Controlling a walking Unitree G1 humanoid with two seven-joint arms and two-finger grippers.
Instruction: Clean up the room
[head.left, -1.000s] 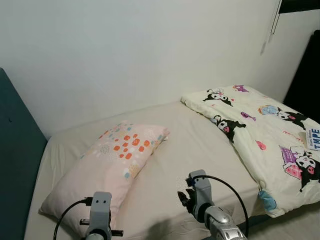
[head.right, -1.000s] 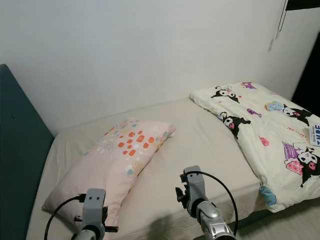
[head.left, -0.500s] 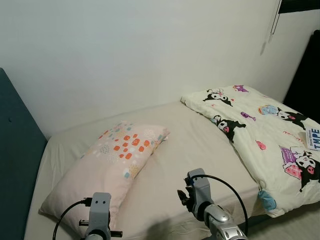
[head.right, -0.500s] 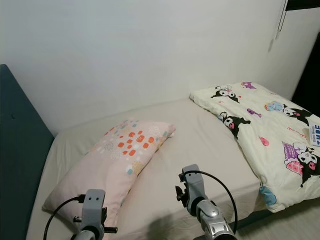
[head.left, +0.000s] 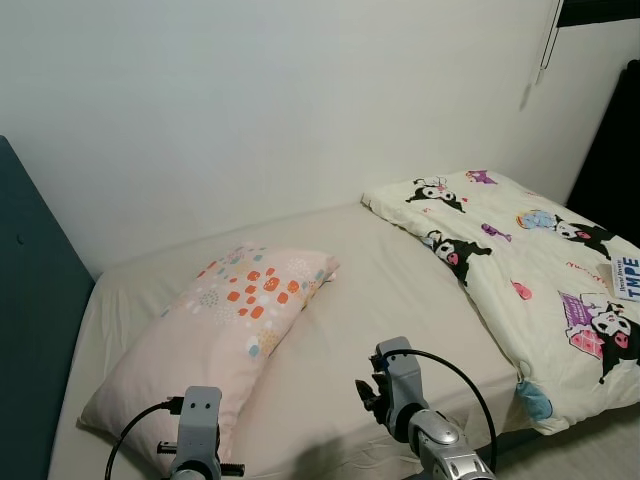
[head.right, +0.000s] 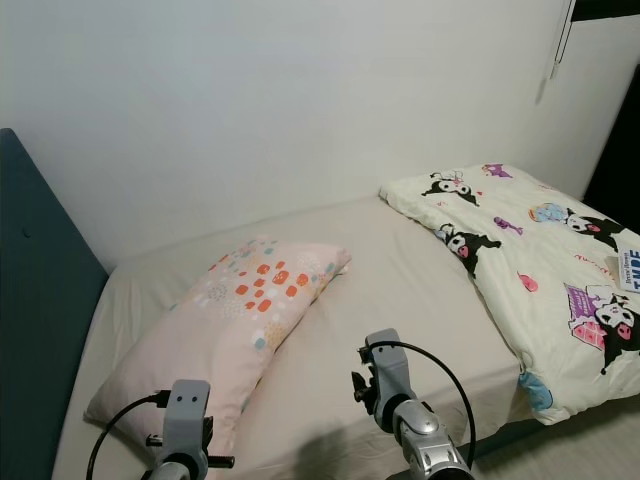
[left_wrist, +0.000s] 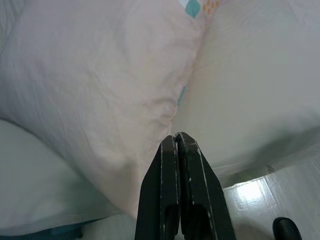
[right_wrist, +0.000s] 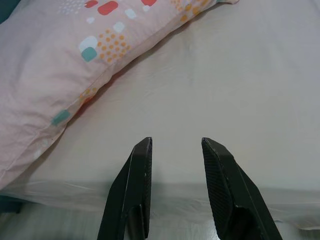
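Pillow (head.left: 220, 325) lies on the left part of the bed (head.left: 400, 290), slanted. Its long side runs from the near left corner up toward the far middle. 1 end, the one with the orange and blue spots, points at the far wall (head.left: 280, 110). The plain pink end sits near the bed's near edge.

Quilt (head.left: 530, 270) with the cartoon pictures lies on the right side of the bed. It lies mostly flat there and hangs over the near right edge.

I think the tidy-up is not far along. The pillow is not straight against the blue headboard (head.left: 35, 330) at the left. The quilt is not spread over the whole bed. Both jobs look left to do.

Left gripper (left_wrist: 178, 142) is just above the pillow's near end. Its 2 black fingers are pressed tight together with nothing between them. Right gripper (right_wrist: 176, 147) hovers over the bare sheet near the bed's near edge, just right of the pillow. Its fingers are apart and hold nothing.
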